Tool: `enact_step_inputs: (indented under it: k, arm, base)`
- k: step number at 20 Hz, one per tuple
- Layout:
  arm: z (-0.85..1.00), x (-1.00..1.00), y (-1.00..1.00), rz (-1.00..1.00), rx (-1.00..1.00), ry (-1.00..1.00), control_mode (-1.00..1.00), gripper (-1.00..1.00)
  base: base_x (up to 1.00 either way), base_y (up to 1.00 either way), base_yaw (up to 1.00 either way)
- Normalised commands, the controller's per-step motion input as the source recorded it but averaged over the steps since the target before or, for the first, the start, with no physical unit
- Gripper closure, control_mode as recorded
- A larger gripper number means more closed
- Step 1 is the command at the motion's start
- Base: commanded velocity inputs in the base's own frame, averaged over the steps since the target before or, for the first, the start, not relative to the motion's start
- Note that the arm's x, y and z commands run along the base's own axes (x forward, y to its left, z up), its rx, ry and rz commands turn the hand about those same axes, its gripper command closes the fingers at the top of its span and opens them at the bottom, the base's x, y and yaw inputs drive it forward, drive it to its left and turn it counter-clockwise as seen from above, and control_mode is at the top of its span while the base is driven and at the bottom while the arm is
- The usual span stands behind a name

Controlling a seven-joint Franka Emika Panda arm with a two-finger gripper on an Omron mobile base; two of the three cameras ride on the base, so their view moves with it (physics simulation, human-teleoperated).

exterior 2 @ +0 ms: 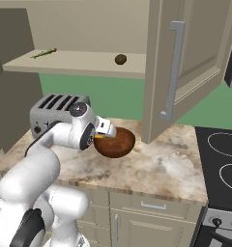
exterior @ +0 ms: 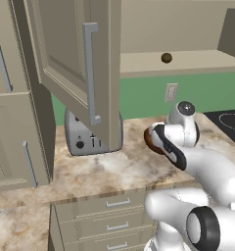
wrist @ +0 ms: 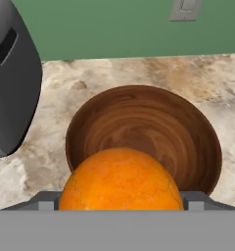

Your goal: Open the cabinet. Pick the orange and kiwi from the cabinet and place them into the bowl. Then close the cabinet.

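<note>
While the big beige wall cabinet (exterior: 75,59) stands with its doors swung open, the white robot arm reaches low over the speckled stone counter (exterior 2: 161,159). The arm's claw (exterior 2: 104,134) hangs just above the round reddish-brown wooden bowl (wrist: 144,132). Between its two fingers sits the small bright orange ball (wrist: 120,179), and the fingers stand wide apart to fit around it. From the hand's own camera, the orange is right over the near edge of the bowl, and the bowl's inside is bare wood. I cannot tell if the orange touches the bowl.

The small brown-green kiwi (exterior 2: 120,59) sits on the cabinet's shelf (exterior 2: 79,62), well apart from the arm. A thin green and brown stick-like thing (exterior 2: 44,53) lies farther along the same shelf.

The silver toaster (exterior: 92,135) stands on the counter near the bowl, against the green wall (exterior: 202,93). A black stove top (exterior 2: 219,159) sits at the counter's end.
</note>
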Motion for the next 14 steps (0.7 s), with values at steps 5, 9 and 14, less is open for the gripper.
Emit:
enact_step_inputs:
  k: [5, 9, 14]
  arm:
    - [-0.21, 0.53, -0.28, 0.0, 0.0, 0.0, -1.0, 1.0]
    - [-0.17, 0.53, -0.09, 0.0, 0.0, 0.0, -1.0, 1.0]
    - [-0.21, 0.31, -0.04, 0.0, 0.0, 0.0, -1.0, 1.0]
  base:
    - [0.0, 0.0, 0.0]
    - [0.0, 0.0, 0.0]
    - [0.0, 0.0, 0.0]
